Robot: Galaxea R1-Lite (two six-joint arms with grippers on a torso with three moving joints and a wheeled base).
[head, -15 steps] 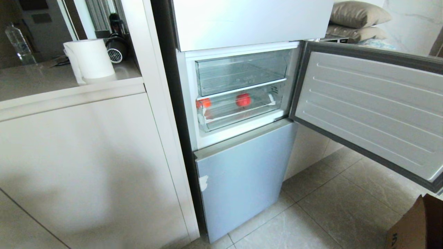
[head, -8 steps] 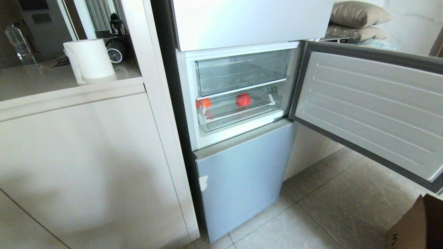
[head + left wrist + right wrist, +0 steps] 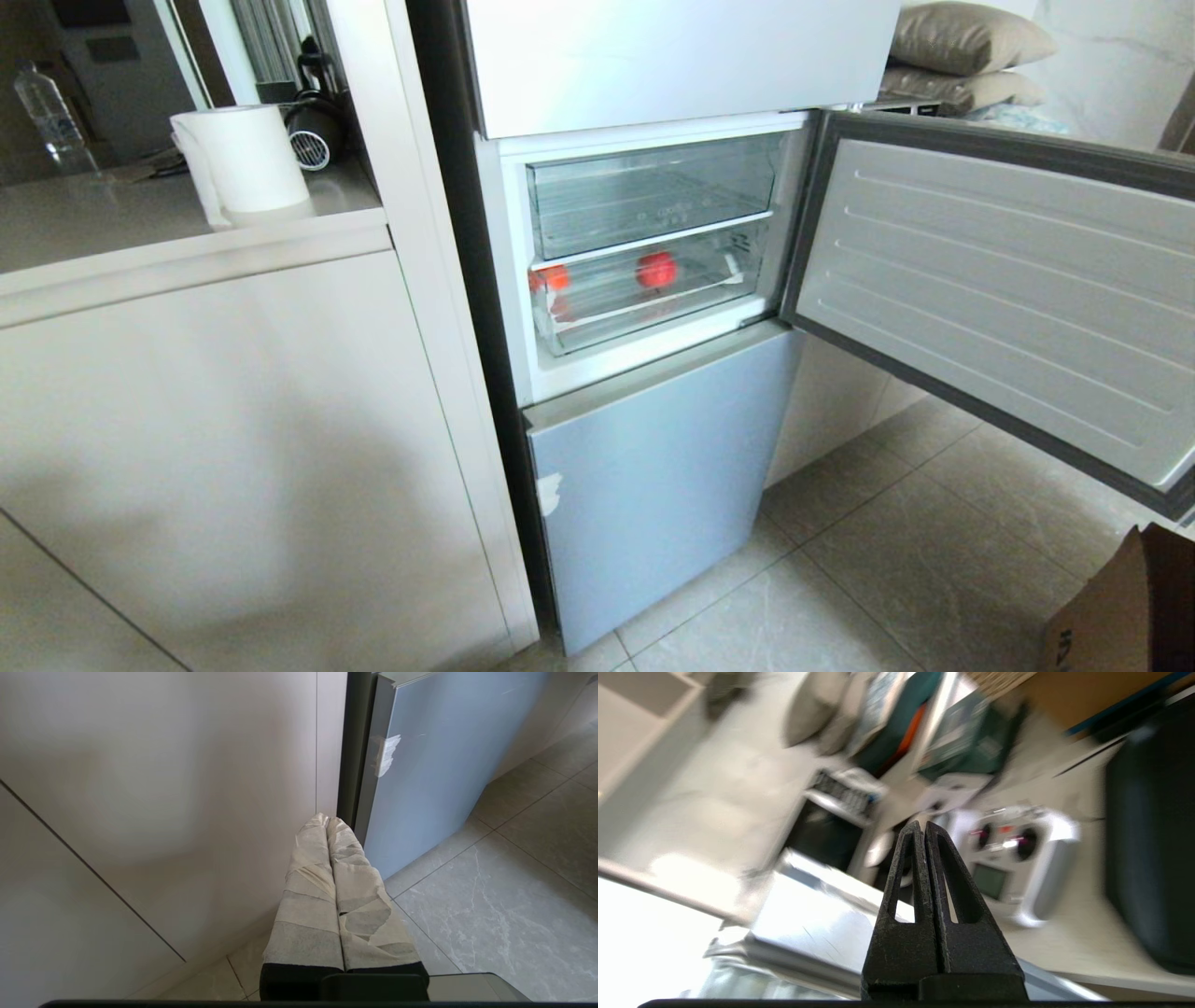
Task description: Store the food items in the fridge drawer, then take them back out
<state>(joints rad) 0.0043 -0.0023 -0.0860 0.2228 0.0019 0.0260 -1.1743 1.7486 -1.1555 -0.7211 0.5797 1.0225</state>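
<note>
Two round red food items (image 3: 656,270) (image 3: 555,277) lie in the clear fridge drawer (image 3: 644,325), the lower of two trays behind the open middle door. One sits near the drawer's middle, the other at its left end. Neither arm shows in the head view. My left gripper (image 3: 327,820), its fingers wrapped in pale tape, is shut and empty, low by the floor at the corner of the cabinet and the pale blue lower door (image 3: 434,765). My right gripper (image 3: 923,826) is shut with nothing in it, above a shiny pale panel (image 3: 808,914), facing a blurred room.
The fridge door (image 3: 1008,280) stands swung open to the right. A clear bin (image 3: 653,191) sits above the drawer. A white cabinet (image 3: 233,420) with a paper roll (image 3: 245,159) is on the left. A cardboard box (image 3: 1130,607) stands on the tiled floor at the lower right.
</note>
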